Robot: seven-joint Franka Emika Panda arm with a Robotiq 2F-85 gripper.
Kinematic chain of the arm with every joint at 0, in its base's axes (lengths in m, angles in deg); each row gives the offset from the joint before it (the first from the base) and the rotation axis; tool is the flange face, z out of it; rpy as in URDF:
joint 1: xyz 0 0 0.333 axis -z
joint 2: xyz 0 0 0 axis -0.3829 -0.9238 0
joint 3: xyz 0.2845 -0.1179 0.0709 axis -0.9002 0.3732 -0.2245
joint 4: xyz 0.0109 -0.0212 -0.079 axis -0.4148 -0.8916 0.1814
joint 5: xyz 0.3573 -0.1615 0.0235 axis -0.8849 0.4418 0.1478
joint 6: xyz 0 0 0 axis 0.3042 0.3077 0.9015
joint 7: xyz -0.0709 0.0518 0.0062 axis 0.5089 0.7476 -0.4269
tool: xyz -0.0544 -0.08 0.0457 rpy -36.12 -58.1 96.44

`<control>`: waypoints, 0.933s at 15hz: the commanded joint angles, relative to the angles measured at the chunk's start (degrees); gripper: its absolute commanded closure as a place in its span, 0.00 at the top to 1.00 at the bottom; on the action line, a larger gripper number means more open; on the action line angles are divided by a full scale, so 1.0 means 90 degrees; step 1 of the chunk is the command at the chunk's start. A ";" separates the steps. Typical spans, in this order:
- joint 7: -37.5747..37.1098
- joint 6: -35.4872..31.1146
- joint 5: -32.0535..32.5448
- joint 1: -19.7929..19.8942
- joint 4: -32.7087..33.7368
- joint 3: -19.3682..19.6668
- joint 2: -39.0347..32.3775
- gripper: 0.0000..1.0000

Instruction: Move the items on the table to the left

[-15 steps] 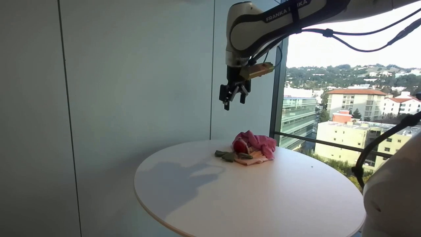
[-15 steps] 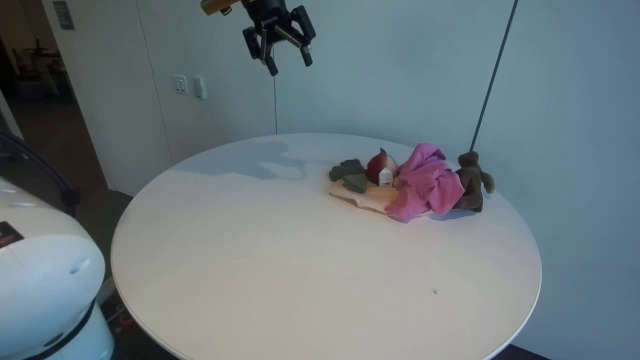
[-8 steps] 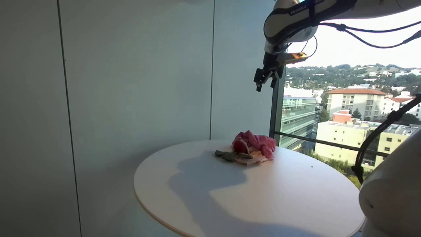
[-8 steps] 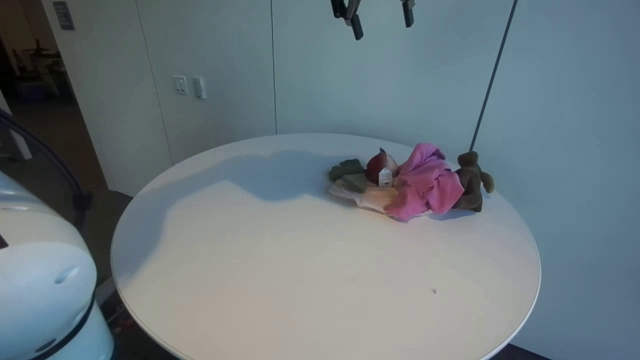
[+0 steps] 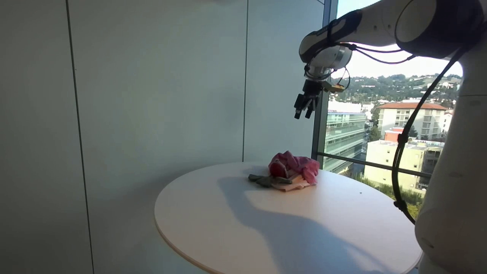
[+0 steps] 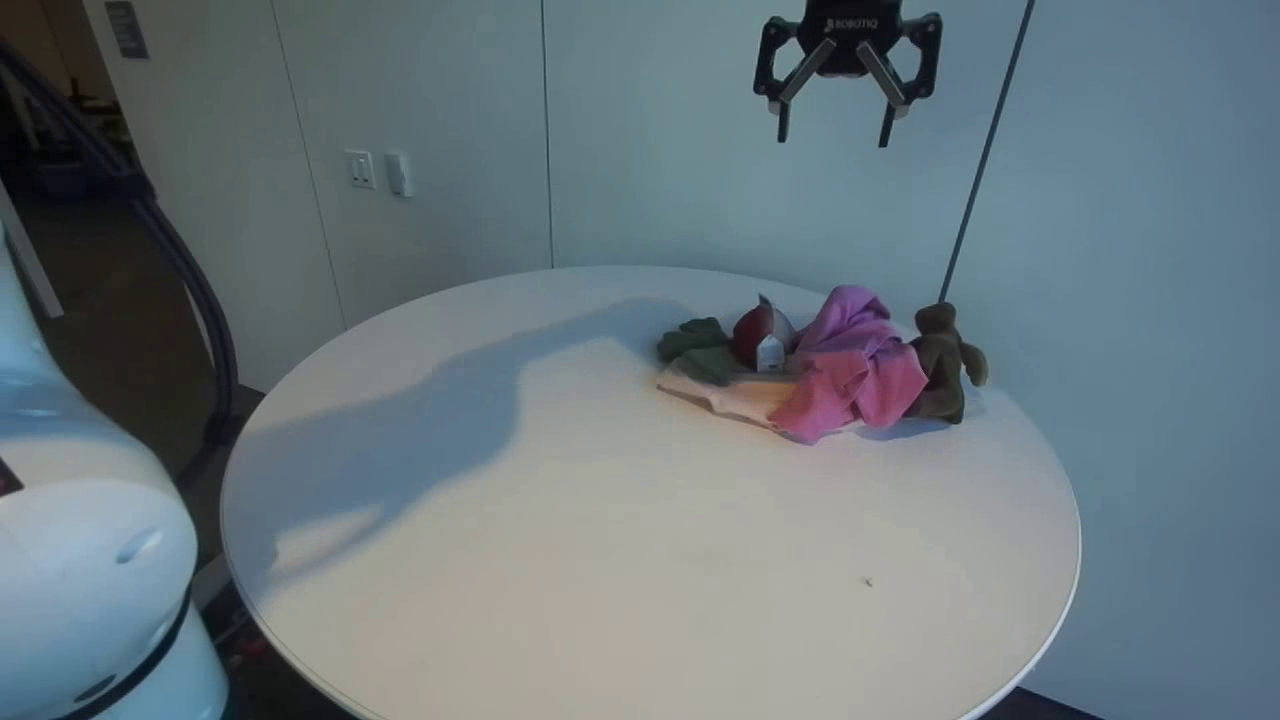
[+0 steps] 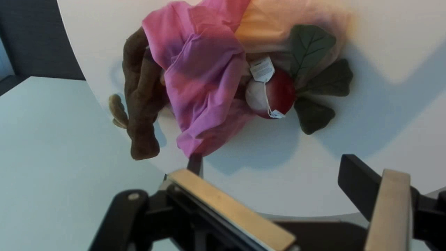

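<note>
Hovering with jaws spread wide above round white table [image 6: 600, 520]

Noting black two-fingered gripper [image 6: 834, 140], released. Finding in wrist view, ahead of the jaws' gap, round red-and-white toy radish [image 7: 280, 87] with three dark green leaves [image 7: 329, 79] overlapping flat peach cloth [image 7: 268, 35]. Ahead of one jaw, spotting crumpled pink cloth [image 7: 205, 69]; outside the jaws, against that cloth, brown plush animal [image 7: 139, 90].
</note>
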 commanded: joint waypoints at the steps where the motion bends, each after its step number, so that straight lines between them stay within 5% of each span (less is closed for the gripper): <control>1: 0.0073 0.0255 -0.0052 0.0351 0.0984 -0.0473 -0.1126 1.00; 10: -0.0936 0.0507 -0.0060 0.1632 0.2077 -0.0885 -0.2672 1.00; 14: -0.0874 0.0686 -0.0030 0.1776 0.2254 -0.1240 -0.2940 1.00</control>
